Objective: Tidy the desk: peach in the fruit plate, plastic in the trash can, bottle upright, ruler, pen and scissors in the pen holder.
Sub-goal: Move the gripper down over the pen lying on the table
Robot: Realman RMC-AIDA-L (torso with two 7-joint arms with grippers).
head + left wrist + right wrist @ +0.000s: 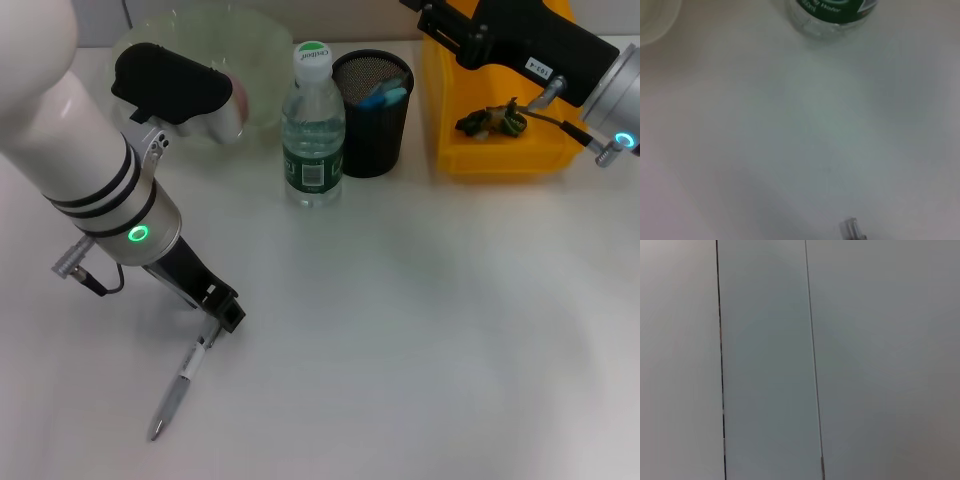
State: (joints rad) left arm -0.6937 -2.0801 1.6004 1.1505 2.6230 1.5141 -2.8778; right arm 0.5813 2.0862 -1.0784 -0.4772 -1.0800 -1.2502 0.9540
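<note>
The pen (pixel 180 385) lies flat on the white desk (pixel 420 330) at the front left. My left gripper (pixel 223 311) is low over its far end, and that end (pixel 852 229) shows in the left wrist view. The bottle (pixel 313 120) stands upright beside the pen holder (pixel 372 125), which has the blue scissors (pixel 384 96) in it. Crumpled plastic (pixel 492 122) lies in the yellow trash can (pixel 470 155). The peach (pixel 239 95) peeks out in the fruit plate (pixel 262 42), mostly behind my left arm. My right gripper (pixel 445 22) hangs above the trash can. The ruler is out of view.
The bottle's base (pixel 835 15) and the plate's edge (pixel 655 22) show in the left wrist view. The right wrist view shows only a plain wall with thin lines. Bottle, pen holder and trash can stand in a row along the back.
</note>
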